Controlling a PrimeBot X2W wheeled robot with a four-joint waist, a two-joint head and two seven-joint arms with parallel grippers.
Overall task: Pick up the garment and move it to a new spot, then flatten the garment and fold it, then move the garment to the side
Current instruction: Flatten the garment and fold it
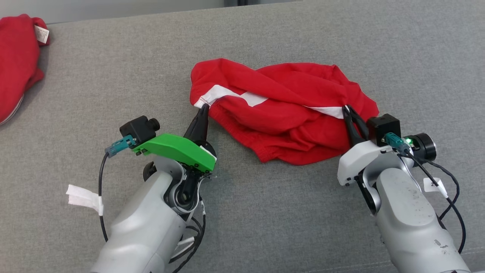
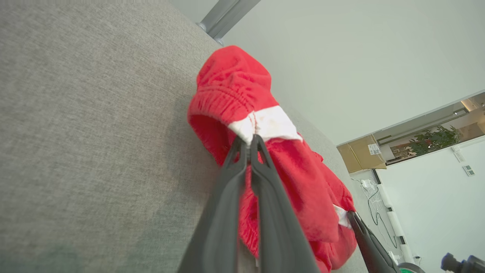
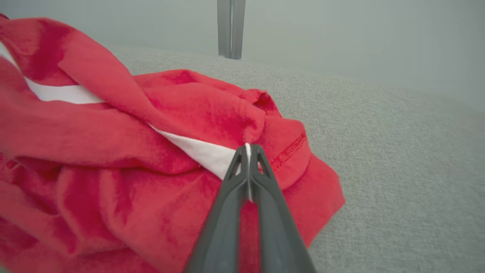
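The garment (image 1: pixel 280 113) is a red pair of shorts with a white stripe, lying crumpled at the middle of the grey surface. My left gripper (image 1: pixel 204 107) is shut on the garment's left end, pinching the white stripe by the waistband (image 2: pixel 250 138). My right gripper (image 1: pixel 346 109) is shut on the garment's right end, where the white stripe meets the red hem (image 3: pixel 248 146). The right gripper's dark fingers (image 2: pixel 363 235) also show low in the left wrist view, beside the garment (image 2: pixel 299 178). Folds of the garment (image 3: pixel 113 151) cover the left of the right wrist view.
Another red garment (image 1: pixel 17 60) with a white label lies at the far left edge of the grey fabric surface (image 1: pixel 113 76). A wall rises behind the surface's far edge. Bare surface stretches to the right of the shorts and in front of both arms.
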